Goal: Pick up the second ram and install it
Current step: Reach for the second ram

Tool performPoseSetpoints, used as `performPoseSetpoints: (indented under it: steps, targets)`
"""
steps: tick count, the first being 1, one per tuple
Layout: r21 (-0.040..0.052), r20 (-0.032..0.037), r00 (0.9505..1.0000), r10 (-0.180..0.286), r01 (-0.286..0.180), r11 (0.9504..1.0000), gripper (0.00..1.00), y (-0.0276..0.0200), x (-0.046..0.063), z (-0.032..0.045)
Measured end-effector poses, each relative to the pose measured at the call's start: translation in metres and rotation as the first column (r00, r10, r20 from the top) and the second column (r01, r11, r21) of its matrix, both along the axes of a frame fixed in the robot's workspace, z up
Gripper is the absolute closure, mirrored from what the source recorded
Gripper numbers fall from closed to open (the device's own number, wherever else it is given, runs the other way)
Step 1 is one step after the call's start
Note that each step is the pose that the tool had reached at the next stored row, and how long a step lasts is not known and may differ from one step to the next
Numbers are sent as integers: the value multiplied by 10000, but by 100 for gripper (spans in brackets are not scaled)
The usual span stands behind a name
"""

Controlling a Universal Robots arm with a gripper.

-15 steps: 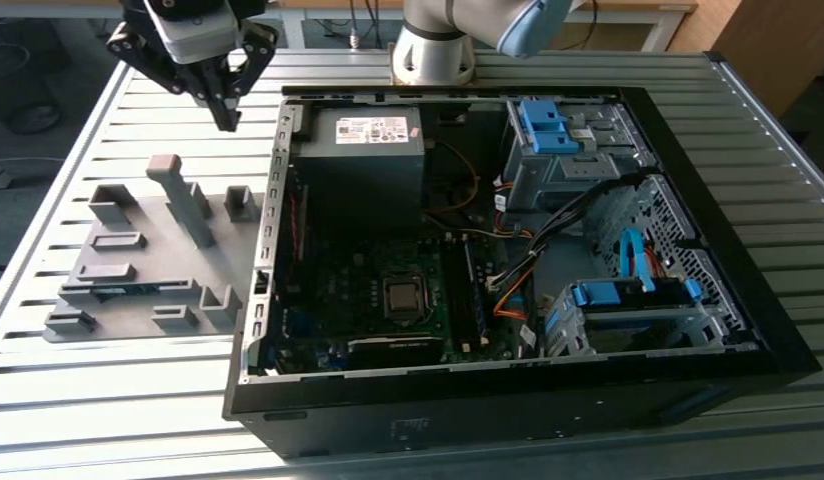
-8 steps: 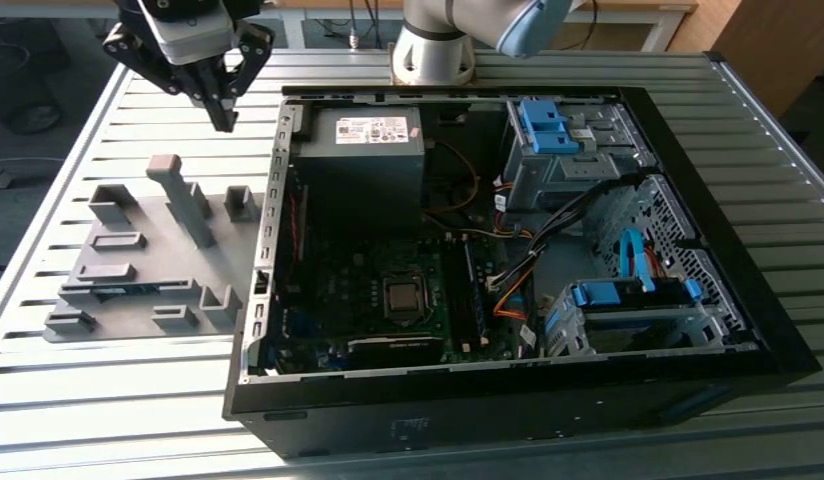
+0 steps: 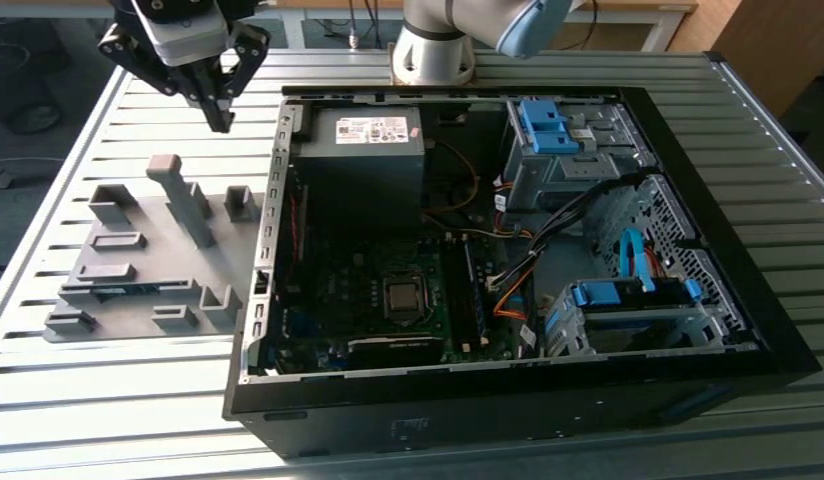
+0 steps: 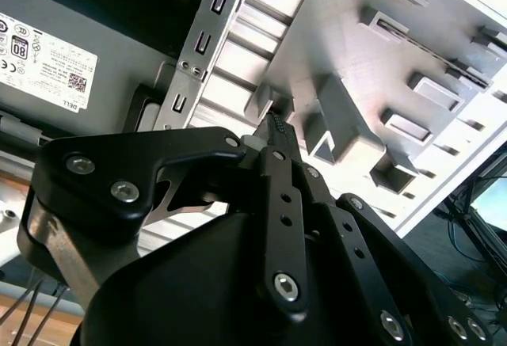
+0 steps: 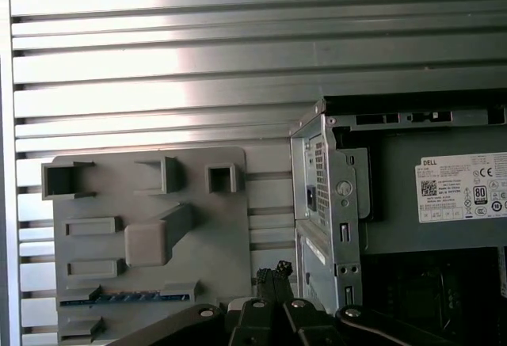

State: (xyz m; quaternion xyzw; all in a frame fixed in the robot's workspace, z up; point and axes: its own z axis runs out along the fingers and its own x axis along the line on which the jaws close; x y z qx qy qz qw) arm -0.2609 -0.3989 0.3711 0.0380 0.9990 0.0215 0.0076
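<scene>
1. Your gripper (image 3: 221,120) hangs in the air at the exterior view's far left. It is above the far end of the grey fixture plate (image 3: 156,268) and close to the far corner of the open computer case (image 3: 519,405).
2. Its fingers are clenched tip to tip with nothing between them. You can see the closed tips in both wrist views (image 4: 273,127) (image 5: 274,273).
3. The second ram (image 3: 125,291) is not in your grasp. It lies as a thin blue-green strip in a low slot holder at the near part of the fixture plate, well apart from the gripper. In the first wrist view the same strip (image 5: 119,298) sits along the plate (image 5: 230,227).
4. A tall grey post (image 3: 185,205) stands on the plate between the gripper's end and the ram's slot.
5. The plate rests on the slatted metal table (image 3: 119,410), just beside the case on the exterior view's left.
6. Inside the case, the power supply (image 3: 365,140) sits at the far end, with the motherboard (image 3: 372,300) nearer to you. Whether a stick already stands in the memory slots cannot be made out.
</scene>
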Motion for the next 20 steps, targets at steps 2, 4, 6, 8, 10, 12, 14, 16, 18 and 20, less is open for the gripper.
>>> performPoseSetpoints:
  steps: [2, 4, 6, 8, 10, 12, 14, 16, 18, 20]
  targets:
    - [0, -2, 10000, 0, 0, 10000, 89, 0, -8, -1]
    - [0, -3, 10000, 0, 0, 10000, 89, 0, -17, -3]
    - [0, -4, 10000, 0, 0, 10000, 89, 0, -25, -4]
    - [0, -6, 10000, 0, 0, 10000, 89, 0, -34, -6]
    - [0, -6, 10000, 0, 0, 10000, 89, 0, -42, -7]
    - [0, -7, 10000, 0, 0, 10000, 89, 0, -51, -9]
    - [0, -8, 10000, 0, 0, 10000, 89, 0, -61, -10]
    - [0, -9, 10000, 0, 0, 10000, 89, 0, -70, -12]
    - [0, -10, 10000, 0, 0, 10000, 89, 0, -79, -13]
    - [0, -11, 10000, 0, 0, 10000, 89, 0, -88, -15]
